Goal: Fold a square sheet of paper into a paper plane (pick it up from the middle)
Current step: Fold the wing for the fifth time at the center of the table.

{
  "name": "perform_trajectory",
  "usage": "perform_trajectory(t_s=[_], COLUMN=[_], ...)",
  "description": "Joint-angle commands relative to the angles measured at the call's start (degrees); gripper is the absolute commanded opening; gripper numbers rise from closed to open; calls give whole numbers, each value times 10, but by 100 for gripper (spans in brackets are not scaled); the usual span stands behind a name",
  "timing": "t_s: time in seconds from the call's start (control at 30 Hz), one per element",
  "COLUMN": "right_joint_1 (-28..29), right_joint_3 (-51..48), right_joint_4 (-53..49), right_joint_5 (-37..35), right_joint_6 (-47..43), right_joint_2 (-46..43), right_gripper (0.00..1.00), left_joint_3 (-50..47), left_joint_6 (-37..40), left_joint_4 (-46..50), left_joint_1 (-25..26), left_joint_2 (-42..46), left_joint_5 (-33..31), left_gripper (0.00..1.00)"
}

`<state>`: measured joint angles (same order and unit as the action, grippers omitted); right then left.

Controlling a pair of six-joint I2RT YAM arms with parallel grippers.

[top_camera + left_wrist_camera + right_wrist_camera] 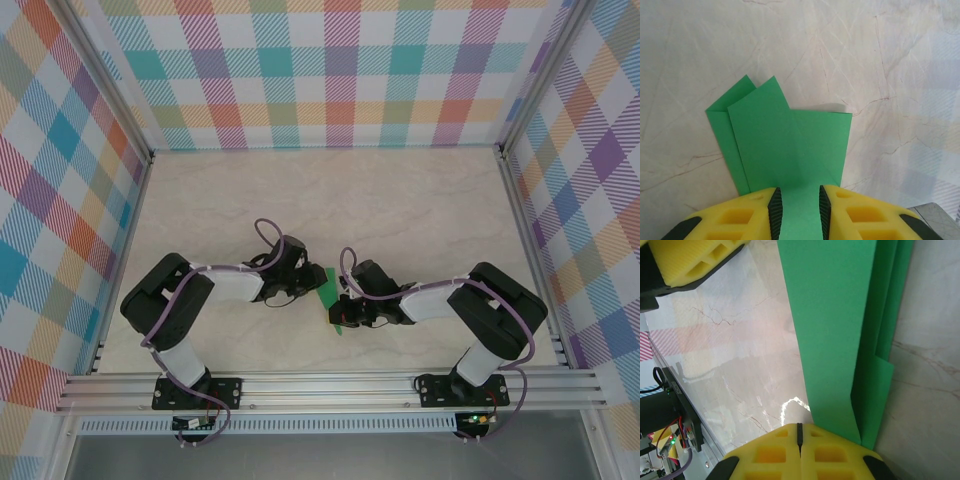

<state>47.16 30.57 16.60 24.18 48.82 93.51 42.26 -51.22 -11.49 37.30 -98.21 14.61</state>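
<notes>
The bright-green square sheet of paper [326,288] lies on the marble table between my two grippers, folded lengthwise into overlapping layers. In the left wrist view the folded paper [790,145] shows two pointed corners at its far end. It runs flat under my left gripper [799,210], whose jaws stand apart over it. My left gripper [303,284] is over the paper. My right gripper [800,432] is shut with nothing between its pads. The paper [835,330] runs just to its right, with one layer lifted. From above, the right gripper [345,302] sits at the paper's near right side.
The marble table [400,210] is bounded by checked walls on three sides. An aluminium rail [320,385] runs along its near edge. The left gripper's yellow finger [685,260] appears at the top left of the right wrist view.
</notes>
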Motion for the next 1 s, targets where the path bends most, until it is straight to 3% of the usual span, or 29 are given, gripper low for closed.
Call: perform_trajectory(t_s=[0.0,0.97], right_joint_1=[-4,-22], right_joint_3=[-30,-39], right_joint_4=[-74,-67], right_joint_5=[-24,-2], right_joint_6=[-16,-30], right_joint_2=[26,-1], right_gripper=[4,6], left_joint_3=[3,78], left_joint_6=[24,70], left_joint_4=[7,95], left_joint_1=[-44,-82], left_joint_2=[-47,-44], left_joint_5=[-84,-91], left_gripper=[31,34])
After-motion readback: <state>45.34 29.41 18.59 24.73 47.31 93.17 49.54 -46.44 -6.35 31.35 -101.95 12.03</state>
